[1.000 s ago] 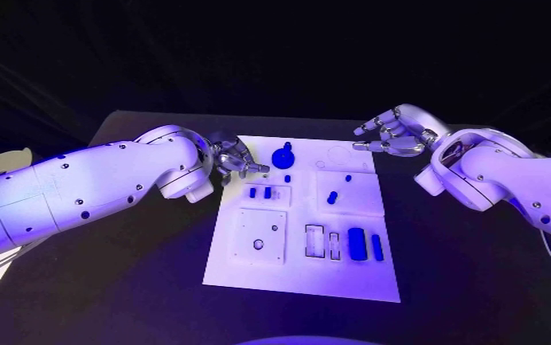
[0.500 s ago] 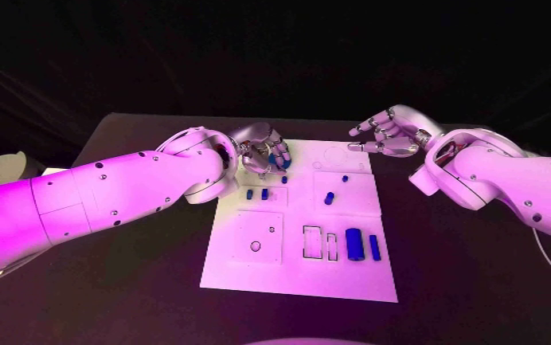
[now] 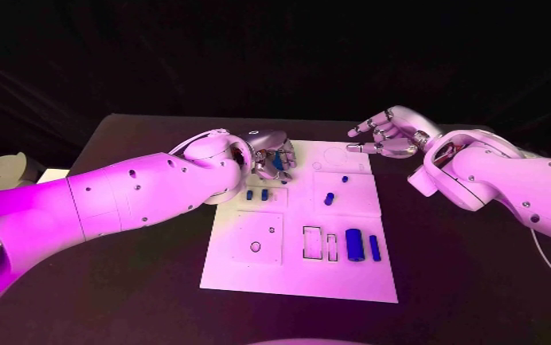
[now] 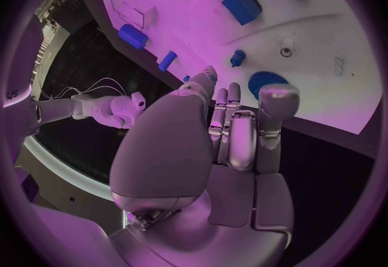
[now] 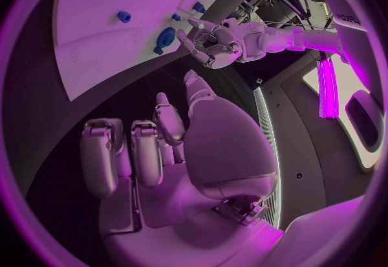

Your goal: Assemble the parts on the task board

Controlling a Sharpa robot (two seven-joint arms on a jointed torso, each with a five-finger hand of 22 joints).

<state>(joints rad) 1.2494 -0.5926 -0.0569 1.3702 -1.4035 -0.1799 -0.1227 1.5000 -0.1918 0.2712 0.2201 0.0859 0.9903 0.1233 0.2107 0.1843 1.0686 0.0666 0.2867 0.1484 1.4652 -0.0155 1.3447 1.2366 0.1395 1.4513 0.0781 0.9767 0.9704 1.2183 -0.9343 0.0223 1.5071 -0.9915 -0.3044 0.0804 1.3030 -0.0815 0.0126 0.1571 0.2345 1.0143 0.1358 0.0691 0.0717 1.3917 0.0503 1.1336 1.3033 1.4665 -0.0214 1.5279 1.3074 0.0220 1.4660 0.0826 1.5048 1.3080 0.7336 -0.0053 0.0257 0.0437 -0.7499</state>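
Blue round part (image 3: 279,163) behind left robot hand (image 3: 271,154)

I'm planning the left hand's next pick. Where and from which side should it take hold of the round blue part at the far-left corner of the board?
Judging by its pose, grip the round blue part across its rim, coming from above. It lies flat on the task board, so only its edge offers opposing faces. The left hand hovers over it, holding nothing.
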